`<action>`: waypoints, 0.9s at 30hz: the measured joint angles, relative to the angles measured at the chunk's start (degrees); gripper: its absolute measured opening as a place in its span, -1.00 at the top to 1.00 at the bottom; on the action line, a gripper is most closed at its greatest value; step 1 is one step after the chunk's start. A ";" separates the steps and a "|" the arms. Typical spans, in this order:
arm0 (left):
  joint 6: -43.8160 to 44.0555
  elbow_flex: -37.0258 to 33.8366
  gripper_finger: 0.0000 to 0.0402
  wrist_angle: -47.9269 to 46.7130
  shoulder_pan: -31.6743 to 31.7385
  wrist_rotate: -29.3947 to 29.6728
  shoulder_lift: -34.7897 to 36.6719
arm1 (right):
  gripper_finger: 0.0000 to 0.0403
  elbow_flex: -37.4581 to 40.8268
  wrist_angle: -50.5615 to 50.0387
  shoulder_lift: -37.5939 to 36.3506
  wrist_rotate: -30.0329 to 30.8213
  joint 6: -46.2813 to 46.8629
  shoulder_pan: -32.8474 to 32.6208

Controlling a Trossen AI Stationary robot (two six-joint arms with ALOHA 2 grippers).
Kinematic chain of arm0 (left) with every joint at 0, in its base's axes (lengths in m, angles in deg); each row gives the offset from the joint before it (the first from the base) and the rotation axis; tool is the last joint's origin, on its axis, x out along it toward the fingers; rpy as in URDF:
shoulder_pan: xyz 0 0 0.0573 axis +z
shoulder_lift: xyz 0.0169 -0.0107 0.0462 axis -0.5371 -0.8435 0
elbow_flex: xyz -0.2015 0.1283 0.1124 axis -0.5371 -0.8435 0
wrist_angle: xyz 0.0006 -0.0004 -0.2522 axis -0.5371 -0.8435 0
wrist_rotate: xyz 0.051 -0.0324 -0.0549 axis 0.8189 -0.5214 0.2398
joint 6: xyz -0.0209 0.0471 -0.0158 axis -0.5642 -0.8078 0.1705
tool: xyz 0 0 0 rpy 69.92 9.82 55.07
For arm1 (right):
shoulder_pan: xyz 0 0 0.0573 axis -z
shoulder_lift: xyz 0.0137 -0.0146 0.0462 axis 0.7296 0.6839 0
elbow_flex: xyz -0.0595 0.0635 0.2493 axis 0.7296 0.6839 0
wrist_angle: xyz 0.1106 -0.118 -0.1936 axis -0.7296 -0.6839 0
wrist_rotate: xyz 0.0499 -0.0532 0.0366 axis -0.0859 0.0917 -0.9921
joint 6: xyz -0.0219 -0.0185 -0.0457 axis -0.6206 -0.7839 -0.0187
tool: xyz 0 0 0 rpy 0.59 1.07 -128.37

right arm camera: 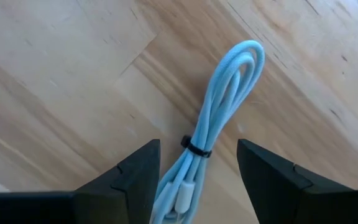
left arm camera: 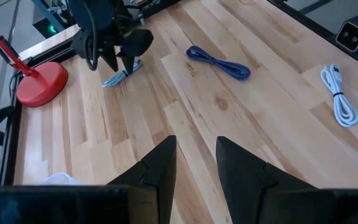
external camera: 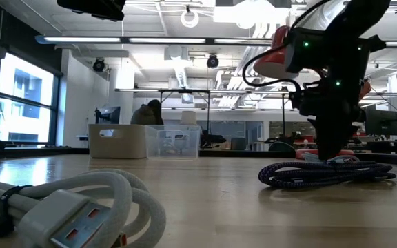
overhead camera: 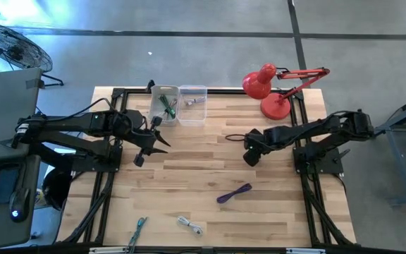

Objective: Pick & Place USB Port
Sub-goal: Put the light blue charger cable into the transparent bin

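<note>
A light blue USB cable (right arm camera: 224, 106), bundled with a black tie, lies flat on the wooden table. My right gripper (right arm camera: 197, 144) is open and hangs right over it, one finger on each side of the bundle's plug end, with gaps showing on both sides. In the left wrist view the same gripper (left arm camera: 114, 53) stands above that cable (left arm camera: 118, 78). In the high view the right gripper (overhead camera: 251, 155) covers the cable. My left gripper (overhead camera: 157, 137) is open and waits over the table's left part, near the bins, holding nothing.
A purple cable (overhead camera: 233, 192) lies toward the near edge, with a white cable (overhead camera: 189, 226) and a teal cable (overhead camera: 138, 231) beyond it at that edge. An opaque bin and a clear bin (overhead camera: 178, 104) sit at the far edge, one holding a green cable. A red desk lamp (overhead camera: 273, 88) stands at the far right.
</note>
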 joint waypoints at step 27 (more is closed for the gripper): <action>1.23 0.01 0.45 5.09 0.09 3.10 -1.86 | 0.85 5.47 9.93 -0.09 3.06 -0.02 1.53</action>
